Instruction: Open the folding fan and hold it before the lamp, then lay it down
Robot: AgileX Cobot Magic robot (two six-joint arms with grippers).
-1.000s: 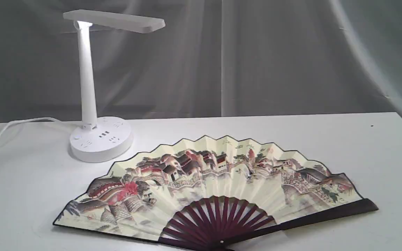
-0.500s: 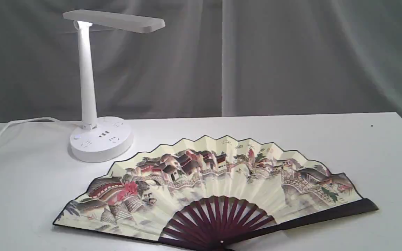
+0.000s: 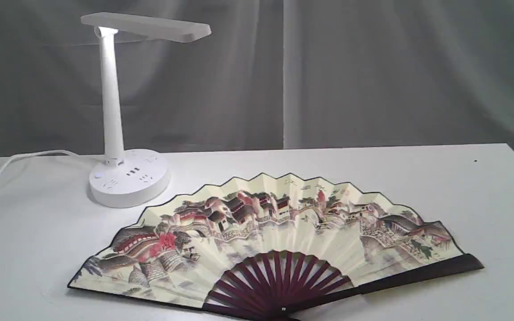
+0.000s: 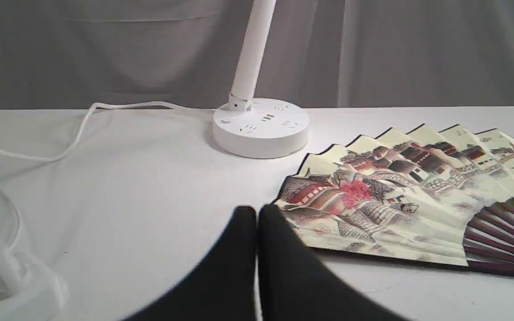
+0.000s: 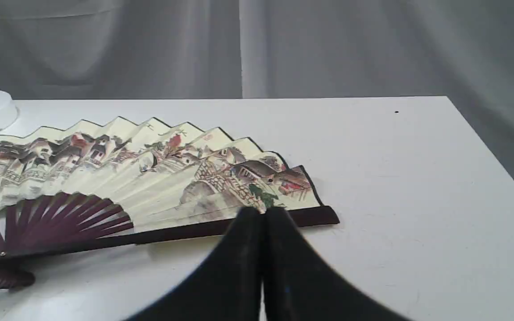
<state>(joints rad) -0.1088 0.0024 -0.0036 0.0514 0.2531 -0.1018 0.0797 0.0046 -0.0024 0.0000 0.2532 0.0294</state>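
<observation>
the black left claw and the black right claw are both pinched fully closed with nothing between their jaws, each held level well above a white table, neither showing in the exterior view. the large pleated cream paper folding fan, painted with a village landscape and ribbed in dark maroon wood, lies spread flat on the table, its long axis running side to side across the exterior view, its pivot toward the near edge. a white plastic desk lamp with a round socketed base stands just behind the fan's left end, apart from it. the left claw points at the fan's left paper corner, the right claw at the dark maroon wooden guard on the right end. both look about equally near, and neither touches the fan. with the fan open and down, the task looks complete; any regrasp would best suit the right claw, at the stiff guard
</observation>
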